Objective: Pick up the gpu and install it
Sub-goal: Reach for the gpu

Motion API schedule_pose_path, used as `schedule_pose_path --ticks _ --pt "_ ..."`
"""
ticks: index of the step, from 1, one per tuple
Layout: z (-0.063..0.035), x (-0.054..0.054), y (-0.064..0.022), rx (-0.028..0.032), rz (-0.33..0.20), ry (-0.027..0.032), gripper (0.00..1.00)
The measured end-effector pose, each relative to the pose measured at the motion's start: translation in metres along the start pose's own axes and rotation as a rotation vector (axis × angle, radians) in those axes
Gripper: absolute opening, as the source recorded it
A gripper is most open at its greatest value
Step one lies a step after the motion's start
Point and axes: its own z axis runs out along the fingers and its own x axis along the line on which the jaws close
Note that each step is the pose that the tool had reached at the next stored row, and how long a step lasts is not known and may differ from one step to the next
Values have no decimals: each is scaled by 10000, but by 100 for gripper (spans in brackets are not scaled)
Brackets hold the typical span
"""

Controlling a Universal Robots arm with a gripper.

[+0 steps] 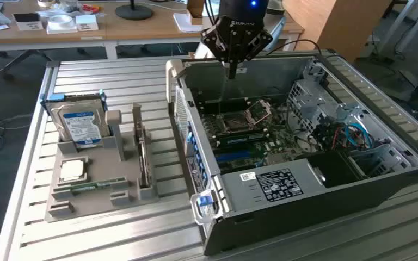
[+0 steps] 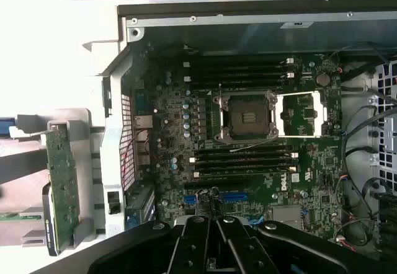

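Claw [image 2: 214, 225] over Dell-marked motherboard [image 2: 186, 131]

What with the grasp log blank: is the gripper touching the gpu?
Apart. Exterior view: gripper above the open case, gpu standing in the grey holder outside it.

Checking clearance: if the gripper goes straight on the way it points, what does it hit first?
The gripper would probably meet the motherboard first, near its blue slots; depth is unclear.

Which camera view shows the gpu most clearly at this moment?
The wrist view: there the gpu turns its green board face toward the camera. The exterior view shows the gpu nearly edge-on, as a thin strip standing in the grey holder.
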Motion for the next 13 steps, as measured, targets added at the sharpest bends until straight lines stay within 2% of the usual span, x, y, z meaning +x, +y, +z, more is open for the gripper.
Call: schedule_pose_path --ticks 13 --pt "1 11 -1 -2 2 -2 11"
